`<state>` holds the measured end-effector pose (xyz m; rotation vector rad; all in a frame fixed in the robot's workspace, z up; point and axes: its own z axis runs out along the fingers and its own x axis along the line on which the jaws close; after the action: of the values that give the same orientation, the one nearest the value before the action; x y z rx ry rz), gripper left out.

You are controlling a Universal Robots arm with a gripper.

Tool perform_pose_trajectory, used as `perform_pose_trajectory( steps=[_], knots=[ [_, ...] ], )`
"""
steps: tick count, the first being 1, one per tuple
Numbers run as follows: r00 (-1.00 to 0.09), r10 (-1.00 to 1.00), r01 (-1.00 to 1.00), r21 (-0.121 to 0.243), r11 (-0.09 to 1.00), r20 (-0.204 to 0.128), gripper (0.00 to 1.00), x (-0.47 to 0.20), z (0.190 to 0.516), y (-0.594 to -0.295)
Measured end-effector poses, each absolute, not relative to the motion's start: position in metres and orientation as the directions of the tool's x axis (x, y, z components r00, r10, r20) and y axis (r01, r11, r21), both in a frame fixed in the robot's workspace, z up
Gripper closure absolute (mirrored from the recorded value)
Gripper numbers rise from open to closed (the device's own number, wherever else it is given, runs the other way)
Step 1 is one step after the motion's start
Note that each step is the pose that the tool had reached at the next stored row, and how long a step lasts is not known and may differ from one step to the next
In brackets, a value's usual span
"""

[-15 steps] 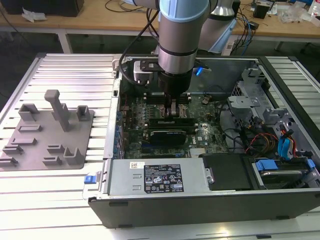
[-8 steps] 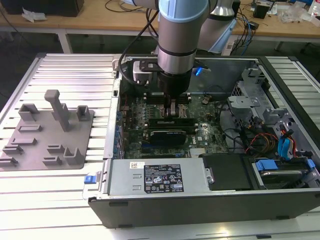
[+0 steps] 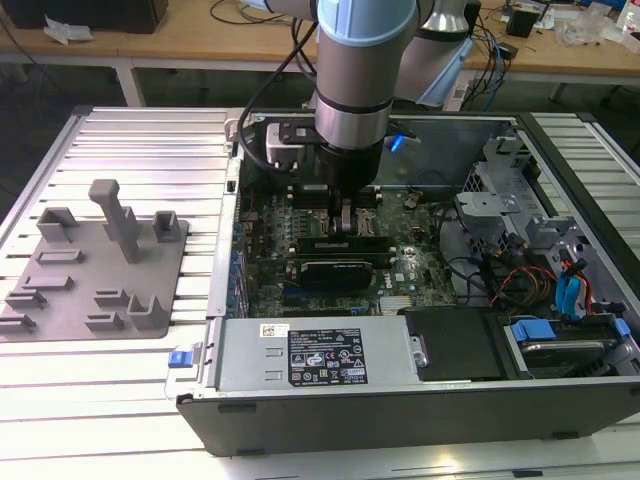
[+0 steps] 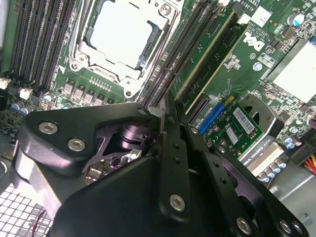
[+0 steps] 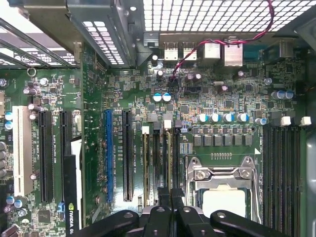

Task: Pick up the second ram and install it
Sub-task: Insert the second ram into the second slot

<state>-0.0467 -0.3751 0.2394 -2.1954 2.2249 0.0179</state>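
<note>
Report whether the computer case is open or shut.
Open: the case is uncovered, with the motherboard exposed inside.

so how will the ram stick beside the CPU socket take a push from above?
Thin board standing on edge: the ram stick is probably stiff lengthwise, but sideways load may flex or crack it. Likely light. Under the end effector, an off-centre push could tilt it.

Robotics lab: slotted metal table (image 3: 140, 140), open computer case (image 3: 400, 420), cluttered workbench (image 3: 200, 35).
</note>
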Motion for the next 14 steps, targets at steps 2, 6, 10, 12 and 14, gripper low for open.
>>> perform_pose_trajectory(
  steps=[2,6,10,12,14],
  knots=[
    [-0.015,-1.0,-1.0,-0.003,0.015,-0.02,0.91,-0.0467,0.2386,-0.375],
    [-0.02,-1.0,-1.0,-0.003,0.02,-0.019,0.91,-0.0467,0.2382,-0.3751],
    [-0.022,-1.0,-1.0,-0.003,0.022,-0.019,0.91,-0.0466,0.2381,-0.3751],
    [-0.02,-1.0,-1.0,-0.003,0.02,-0.02,0.91,-0.0459,0.2381,-0.3751],
    [-0.02,-1.0,-1.0,-0.003,0.02,-0.02,0.91,-0.0459,0.2381,-0.3751]
  ],
)
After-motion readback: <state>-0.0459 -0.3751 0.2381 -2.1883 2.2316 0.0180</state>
